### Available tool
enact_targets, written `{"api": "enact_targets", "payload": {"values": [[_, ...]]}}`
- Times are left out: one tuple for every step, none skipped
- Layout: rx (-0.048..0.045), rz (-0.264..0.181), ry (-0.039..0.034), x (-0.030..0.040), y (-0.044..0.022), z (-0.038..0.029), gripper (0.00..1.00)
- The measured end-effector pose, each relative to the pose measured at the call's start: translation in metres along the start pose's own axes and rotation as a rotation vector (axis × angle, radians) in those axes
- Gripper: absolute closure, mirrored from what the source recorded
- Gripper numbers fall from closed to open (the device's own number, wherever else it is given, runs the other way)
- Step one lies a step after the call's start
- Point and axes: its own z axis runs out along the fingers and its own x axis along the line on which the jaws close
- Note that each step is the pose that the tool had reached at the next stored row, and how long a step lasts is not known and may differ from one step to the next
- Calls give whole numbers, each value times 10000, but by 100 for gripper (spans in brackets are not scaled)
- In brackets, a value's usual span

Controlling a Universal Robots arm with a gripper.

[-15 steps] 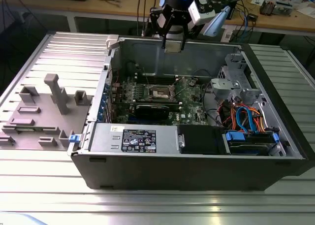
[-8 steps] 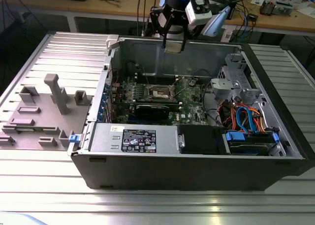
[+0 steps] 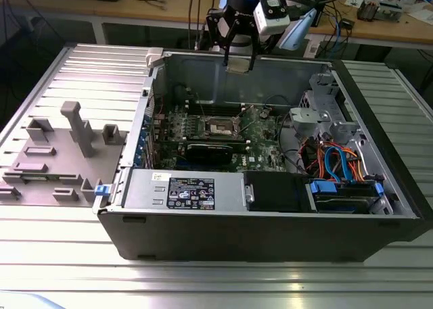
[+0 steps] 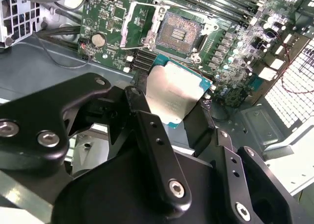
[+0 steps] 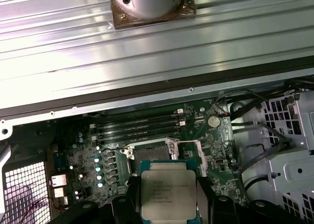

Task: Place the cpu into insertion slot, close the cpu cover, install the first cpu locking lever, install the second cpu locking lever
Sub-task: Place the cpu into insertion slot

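- Fingers (image 4: 197,128): black pair, closed on the cpu, one against each of two opposite edges; they also show in the first wrist view (image 5: 206,200) and the exterior view (image 3: 233,51).
- Cpu (image 4: 174,92): flat square chip with a dull silver top and a green-blue rim, clamped between the fingers. Its metal top faces the first wrist view (image 5: 168,194). In the exterior view (image 3: 241,64) it hangs in the air near the case's rear wall, well above the board.
- Slot (image 4: 177,34): square dark socket with a silver rim, its contact field bare. It is apart from the cpu in both wrist views (image 5: 152,150) and lies mid-board in the exterior view (image 3: 221,128).
- Cover (image 4: 126,22): thin silver frame with a large cut-out, lying to one side of the slot and not over it.
- Board (image 3: 265,130): green, lying flat on the case floor.
- Memory slots (image 5: 137,128): long, narrow and black, in parallel rows just beside the slot.
- Coin cell (image 5: 213,120): round and silver, on the board near the slot.
- Case (image 3: 237,238): dark tower lying on its side, open side up, with orange and blue cables at the exterior view's right.
- Fixture (image 3: 67,153): grey moulded block set, at the exterior view's left of the case.
- Worktop (image 3: 203,285): ribbed metal, carrying the case and fixture.
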Motion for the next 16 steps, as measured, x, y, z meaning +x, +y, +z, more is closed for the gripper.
{"api": "enact_targets", "payload": {"values": [[-1,56,-5,0,0,0,46],[-2,134,-12,0,0,1,46],[-3,293,-25,0,0,2,46],[-5,417,-37,0,0,3,46],[-18,979,-87,0,-1,11,46],[-21,1166,-104,0,-1,13,46],[-23,1326,-119,0,-1,14,46],[-24,1364,-122,0,-1,14,46],[-24,1376,-124,0,-1,15,46],[-25,1379,-124,0,-1,15,46],[-24,1381,-124,0,-1,15,46],[-24,1382,-125,0,-1,15,46],[-24,1385,-125,0,-1,15,46],[-24,1387,-125,0,-1,15,46],[-25,1388,-125,0,-1,15,46],[-24,1391,-125,0,-1,15,46]]}}
